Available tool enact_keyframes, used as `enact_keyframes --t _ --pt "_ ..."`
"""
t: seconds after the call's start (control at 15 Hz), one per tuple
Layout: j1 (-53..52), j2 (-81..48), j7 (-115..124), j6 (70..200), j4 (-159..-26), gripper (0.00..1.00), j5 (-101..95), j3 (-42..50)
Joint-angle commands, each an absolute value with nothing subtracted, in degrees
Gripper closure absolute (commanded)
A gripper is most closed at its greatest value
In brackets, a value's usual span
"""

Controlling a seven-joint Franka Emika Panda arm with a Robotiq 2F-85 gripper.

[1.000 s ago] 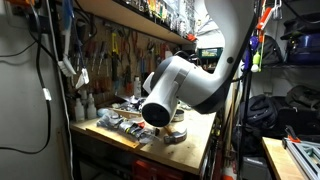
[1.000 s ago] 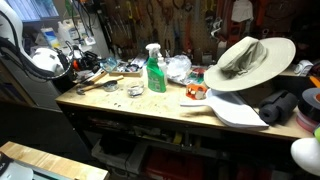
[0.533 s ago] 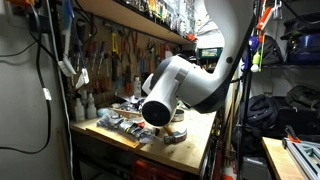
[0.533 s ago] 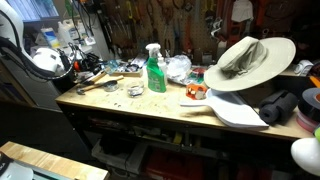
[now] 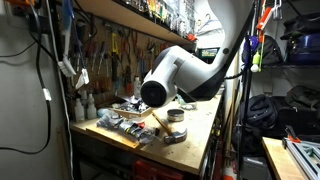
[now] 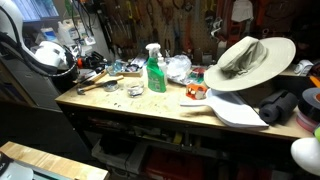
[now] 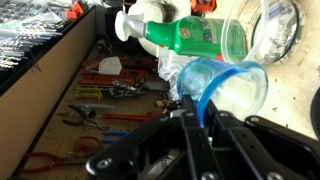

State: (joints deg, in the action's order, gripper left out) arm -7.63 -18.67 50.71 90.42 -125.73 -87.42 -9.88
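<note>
A cluttered workshop bench (image 6: 112, 102) stands under a wall of hanging hand tools. In the wrist view the gripper (image 7: 197, 110) has its fingers closed tight, pinching the rim of a clear blue plastic cup (image 7: 235, 88). A green spray bottle (image 7: 195, 38) sits at twelve o'clock from the cup.

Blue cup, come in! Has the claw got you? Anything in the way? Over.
Claw shut on blue cup, pinching its rim. Green spray bottle close behind. Clear container beside that. Over.
</note>
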Motion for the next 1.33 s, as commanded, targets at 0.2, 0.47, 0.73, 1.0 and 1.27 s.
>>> enact_keyframes --t 0.2,0.47,0.73,1.0,1.27 --pt "-2.80 -4.64 41.44 113.11 -131.31 0.96 -83.70 -8.64" --pt "-1.27 0.56 31.41 127.53 -132.31 0.97 -75.18 -5.77" --pt "-1.20 3.46 17.54 133.07 -133.04 0.96 -60.52 -3.42" --pt "-1.64 4.53 4.29 131.77 -132.46 0.96 -45.38 -2.71" --pt "-1.70 4.92 -5.79 130.89 -131.90 0.97 -32.86 -2.48"
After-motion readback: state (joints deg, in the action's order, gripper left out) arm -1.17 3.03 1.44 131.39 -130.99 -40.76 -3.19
